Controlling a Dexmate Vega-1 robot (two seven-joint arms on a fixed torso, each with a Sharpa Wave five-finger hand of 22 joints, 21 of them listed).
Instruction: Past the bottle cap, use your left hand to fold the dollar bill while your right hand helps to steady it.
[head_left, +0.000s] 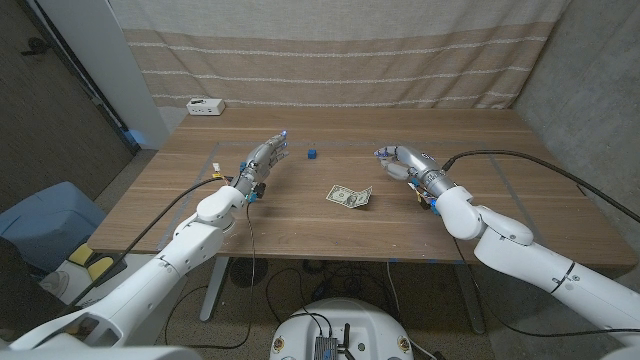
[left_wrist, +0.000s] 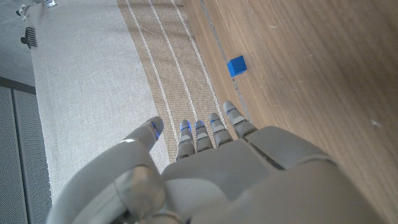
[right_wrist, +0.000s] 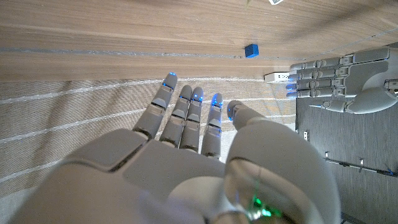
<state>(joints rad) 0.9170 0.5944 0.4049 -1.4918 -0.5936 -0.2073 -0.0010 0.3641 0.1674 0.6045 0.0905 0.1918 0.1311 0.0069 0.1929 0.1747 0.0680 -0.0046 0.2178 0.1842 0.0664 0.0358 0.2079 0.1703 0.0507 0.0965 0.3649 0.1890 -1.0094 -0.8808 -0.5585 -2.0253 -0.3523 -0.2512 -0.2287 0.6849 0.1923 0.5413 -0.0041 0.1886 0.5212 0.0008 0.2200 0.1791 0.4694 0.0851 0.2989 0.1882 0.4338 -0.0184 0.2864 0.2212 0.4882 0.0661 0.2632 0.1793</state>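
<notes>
No text, label, brand or number can be read in any view. The dollar bill on the desk shows print too small to make out, and the white box at the far corner bears nothing legible.

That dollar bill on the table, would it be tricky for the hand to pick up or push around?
Probably tricky. The dollar bill looks thin and slightly crumpled, with one corner lifted off the wooden table, so it would likely bend limply rather than stay stiff. Being paper, it seems very light and may slide when pushed unless something steadies it. The lifted corner might give fingers a place to catch.
</notes>
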